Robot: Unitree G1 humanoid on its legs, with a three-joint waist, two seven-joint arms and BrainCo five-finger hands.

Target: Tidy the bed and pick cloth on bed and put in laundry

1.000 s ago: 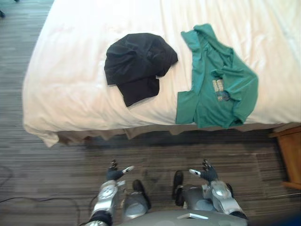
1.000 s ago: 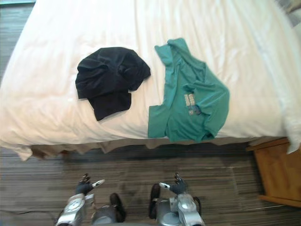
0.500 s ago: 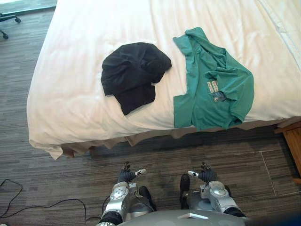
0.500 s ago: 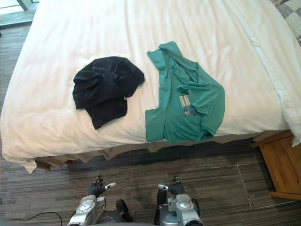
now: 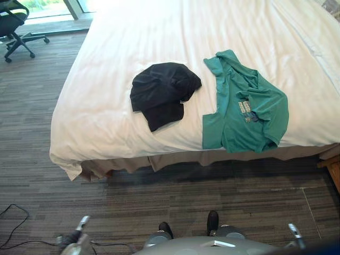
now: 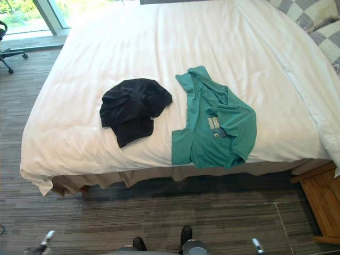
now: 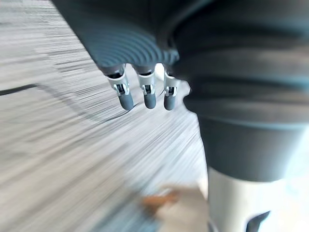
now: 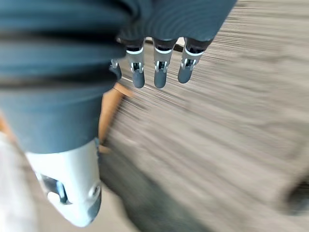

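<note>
A white bed [image 5: 101,117] held a crumpled black cloth [image 5: 162,93] near its middle and, apart on the right, a rumpled green short-sleeved shirt [image 5: 244,111] reaching the near edge. The left robot hand [image 7: 146,98] and right robot hand [image 8: 160,76] hung low over striped grey carpet [image 5: 159,196], fingers straight, apart and empty.

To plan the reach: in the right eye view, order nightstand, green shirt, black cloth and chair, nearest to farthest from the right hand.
From the right hand:
1. Nightstand, floor, right.
2. Green shirt, near edge of bed.
3. Black cloth, left of shirt.
4. Chair, far left.
</note>
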